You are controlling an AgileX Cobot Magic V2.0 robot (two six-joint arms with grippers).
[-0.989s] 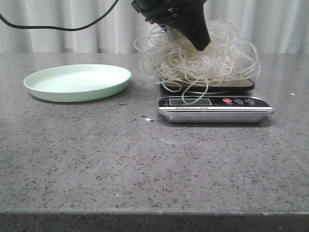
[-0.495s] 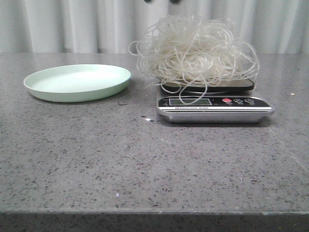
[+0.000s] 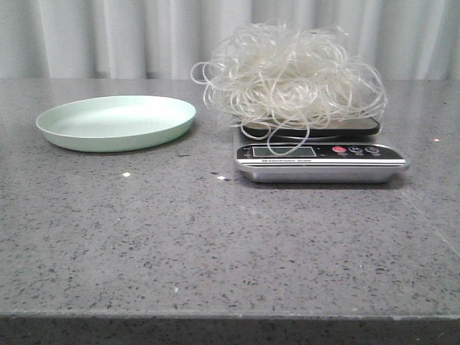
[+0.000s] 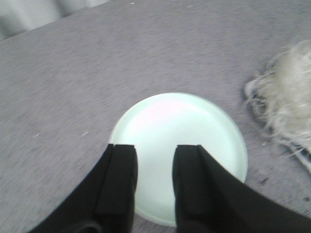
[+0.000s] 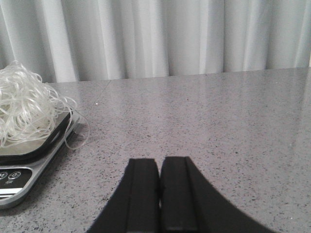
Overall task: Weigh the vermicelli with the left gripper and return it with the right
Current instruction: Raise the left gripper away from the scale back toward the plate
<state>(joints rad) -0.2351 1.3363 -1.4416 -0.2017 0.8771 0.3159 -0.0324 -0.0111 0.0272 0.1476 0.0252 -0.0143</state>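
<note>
Front view. Vermicelli [image 3: 291,75]: upper centre-right of frame, heaped on scale [image 3: 320,161], overhanging the platform on both sides, one loop drooping across the display. Likely very light, springy, snag-prone; strands probably brittle if dry, so pinch loosely. Best hold judged to be the dense crown of the tangle, taken from above and deep enough to gather many strands; outer loops would likely pull free alone. Plate [image 3: 116,122]: left of frame, pale green, nothing in it, well apart from scale. No arms in this view.

Left wrist view. Left gripper [image 4: 154,184]: bottom centre, jaws parted with a clear gap, holding nothing, hanging above plate [image 4: 214,126], whose inside shows bare. Vermicelli [image 4: 291,102]: right edge of frame, blurred, clear of the plate.

Right wrist view. Right gripper [image 5: 159,194]: bottom centre, fingers pressed together, nothing between them, low over bare table [image 5: 218,121]. Vermicelli [image 5: 24,104]: left edge, on scale [image 5: 29,167], near but apart from the fingers. Return step judged not yet begun.
</note>
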